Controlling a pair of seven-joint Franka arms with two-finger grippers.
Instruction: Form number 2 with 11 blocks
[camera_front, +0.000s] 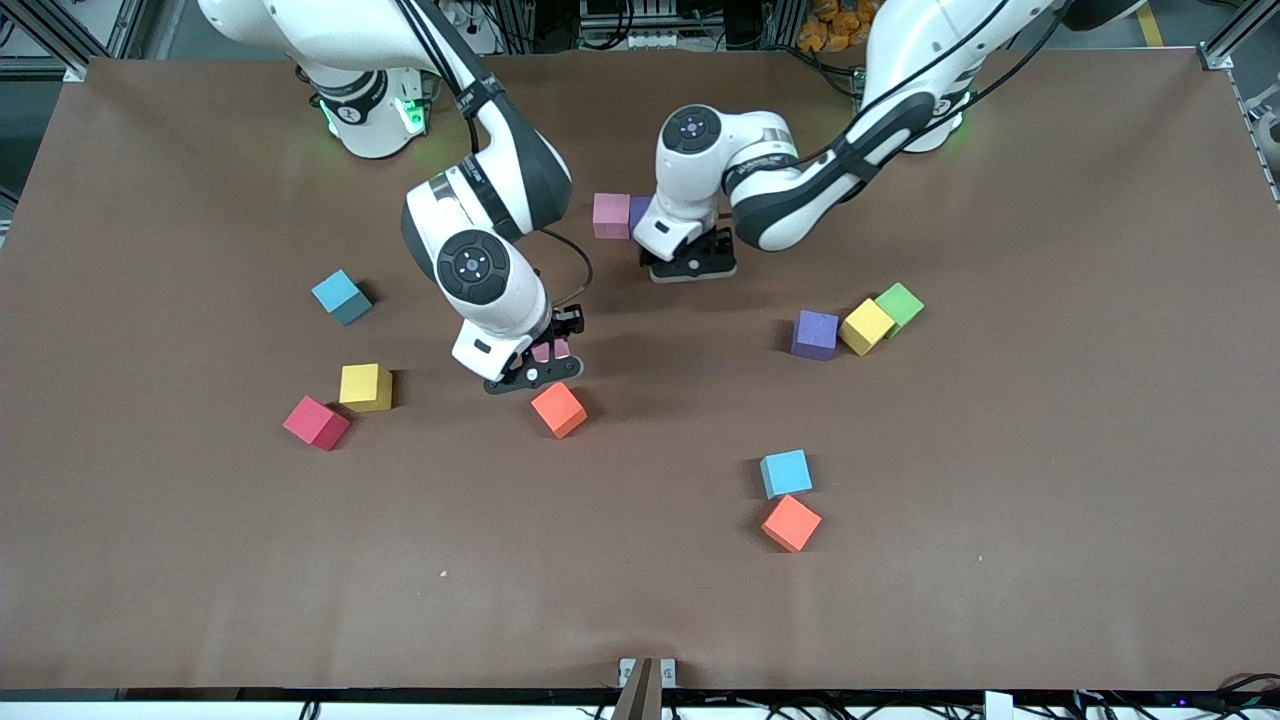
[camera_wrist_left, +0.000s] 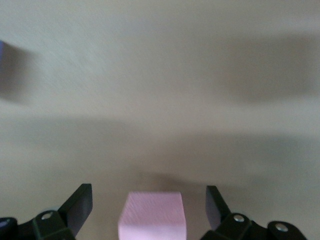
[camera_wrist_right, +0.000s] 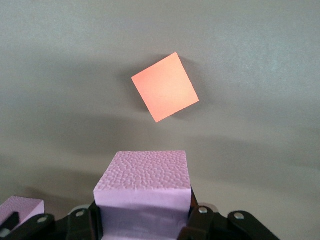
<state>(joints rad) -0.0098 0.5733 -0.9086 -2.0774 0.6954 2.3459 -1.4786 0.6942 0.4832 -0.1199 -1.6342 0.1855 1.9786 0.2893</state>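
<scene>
My right gripper (camera_front: 546, 358) (camera_wrist_right: 142, 220) is shut on a pink block (camera_front: 548, 349) (camera_wrist_right: 143, 186), up in the air over an orange block (camera_front: 558, 409) (camera_wrist_right: 165, 93). My left gripper (camera_front: 690, 264) (camera_wrist_left: 149, 190) hangs low and open, its fingers (camera_wrist_left: 80, 207) well apart on either side of a second pink block (camera_wrist_left: 152, 216) that rests on the table untouched. Beside that gripper, a third pink block (camera_front: 611, 215) and a purple one (camera_front: 640, 210) stand side by side. The other blocks lie scattered. The number 2 is only begun.
Toward the right arm's end lie a teal block (camera_front: 341, 296), a yellow (camera_front: 365, 387) and a red (camera_front: 317, 422). Toward the left arm's end, purple (camera_front: 815, 334), yellow (camera_front: 866, 326) and green (camera_front: 900, 305) cubes cluster. Light blue (camera_front: 786, 473) and orange (camera_front: 791, 523) sit nearest the front camera.
</scene>
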